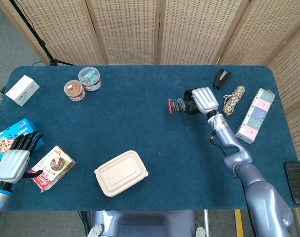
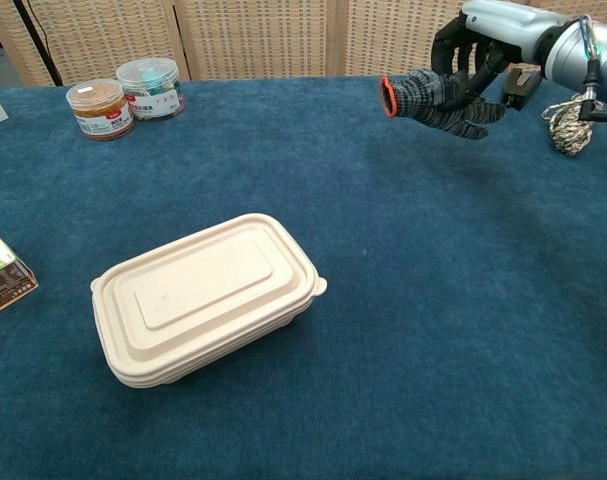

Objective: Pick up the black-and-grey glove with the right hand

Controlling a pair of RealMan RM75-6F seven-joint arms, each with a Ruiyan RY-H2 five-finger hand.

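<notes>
My right hand [image 1: 203,99] [image 2: 483,35] grips the black-and-grey glove [image 2: 431,98] [image 1: 180,105] and holds it clear above the blue table [image 1: 150,123]. The glove has an orange-red cuff edge that points left, and its fingers hang down to the right under my hand. My left hand [image 1: 14,160] hovers at the table's near left edge with its dark fingers stretched out and nothing in them, between a blue snack box [image 1: 9,138] and a red snack box [image 1: 53,168]. The chest view does not show it.
A beige lidded food container [image 1: 121,173] [image 2: 205,295] lies front centre. Two small jars [image 1: 83,84] [image 2: 128,95] stand back left, a white box [image 1: 22,90] at far left. A black stapler [image 1: 221,78], a rope coil [image 1: 233,99] and a pastel box pack [image 1: 255,115] sit at right.
</notes>
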